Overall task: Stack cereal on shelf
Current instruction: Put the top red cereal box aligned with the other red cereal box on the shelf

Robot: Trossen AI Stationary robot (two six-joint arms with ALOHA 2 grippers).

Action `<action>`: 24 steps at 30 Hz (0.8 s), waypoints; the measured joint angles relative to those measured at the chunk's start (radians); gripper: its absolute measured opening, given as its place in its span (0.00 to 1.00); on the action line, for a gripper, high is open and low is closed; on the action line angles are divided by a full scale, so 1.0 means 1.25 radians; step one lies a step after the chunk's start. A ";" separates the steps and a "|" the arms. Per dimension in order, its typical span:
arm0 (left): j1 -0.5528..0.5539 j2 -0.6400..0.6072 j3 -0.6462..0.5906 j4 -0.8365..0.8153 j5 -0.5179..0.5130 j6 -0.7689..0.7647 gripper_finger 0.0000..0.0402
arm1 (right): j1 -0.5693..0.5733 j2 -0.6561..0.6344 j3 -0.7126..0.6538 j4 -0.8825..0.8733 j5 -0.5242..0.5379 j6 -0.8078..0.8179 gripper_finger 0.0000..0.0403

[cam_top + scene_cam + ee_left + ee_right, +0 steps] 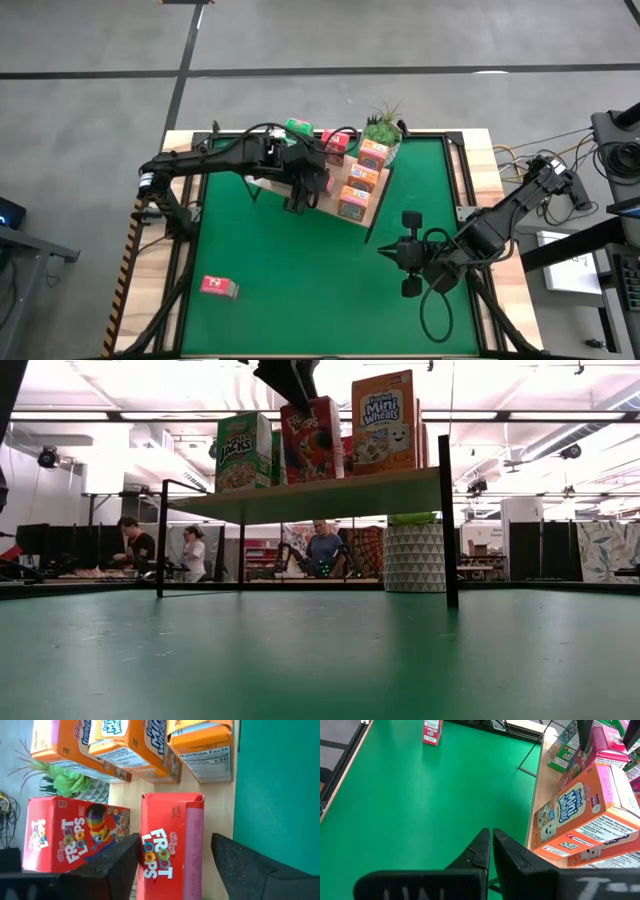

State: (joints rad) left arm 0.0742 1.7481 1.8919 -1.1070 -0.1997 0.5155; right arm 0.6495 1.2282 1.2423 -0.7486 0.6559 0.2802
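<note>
A: Cereal: where is the red Froot Loops box (170, 840)?

B: Between the left gripper's (175, 862) parted fingers, upright on the light-wood shelf (330, 495), long axis vertical.

A: Surroundings?

B: Green table mat (300, 250); people at benches behind; right gripper (491, 851) pressed closed, empty, over the mat.

Red cereal box (167, 842) between the left gripper (175, 865) jaws: printed cardboard, slight sheen. Orange boxes (580, 817) beyond the jaws: same glossy card. Shelf (212, 802) under them: pale smooth wood, matt; thin black metal frame (447, 530). Gripper fingers (250, 865): dark matt plastic, slightly grainy. Table mat (430, 810): green, matt, cloth-like.
</note>
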 joint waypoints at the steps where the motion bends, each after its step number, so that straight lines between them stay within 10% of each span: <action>1: 0.000 0.000 0.000 0.000 0.000 0.002 0.58 | 0.000 0.000 0.000 0.000 0.000 0.000 0.03; 24: -0.008 -0.006 0.034 -0.017 -0.002 -0.013 0.60 | 0.000 0.000 0.000 0.021 0.001 -0.001 0.03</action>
State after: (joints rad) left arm 0.0643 1.7407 1.9349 -1.1285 -0.2018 0.4997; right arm 0.6496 1.2285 1.2423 -0.7219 0.6566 0.2794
